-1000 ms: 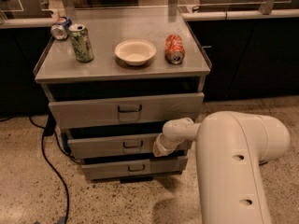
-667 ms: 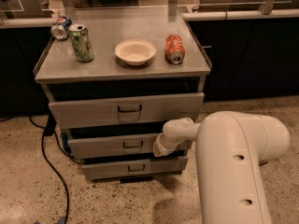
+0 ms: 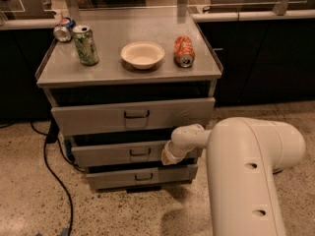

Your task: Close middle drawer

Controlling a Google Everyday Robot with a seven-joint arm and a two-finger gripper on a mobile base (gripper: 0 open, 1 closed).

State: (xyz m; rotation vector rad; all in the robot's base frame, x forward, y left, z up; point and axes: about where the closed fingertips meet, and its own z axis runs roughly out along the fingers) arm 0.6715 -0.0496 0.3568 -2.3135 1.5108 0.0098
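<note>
The grey three-drawer cart (image 3: 128, 73) stands in the middle of the camera view. The middle drawer (image 3: 108, 155), with a low flat front and a small dark loop handle (image 3: 140, 152), is pulled out a little, with a dark gap above it. My gripper (image 3: 168, 156) is at the end of the white arm (image 3: 251, 171), against the right part of that drawer's front, right of the handle. Its tip is hidden against the front panel.
The taller top drawer (image 3: 98, 117) is pulled out further; the bottom drawer (image 3: 113, 178) is below. On the cart top are a green can (image 3: 86, 45), a crushed can (image 3: 63, 29), a white bowl (image 3: 142, 54) and an orange can (image 3: 184, 51) on its side. A black cable (image 3: 51, 166) runs over the floor at left.
</note>
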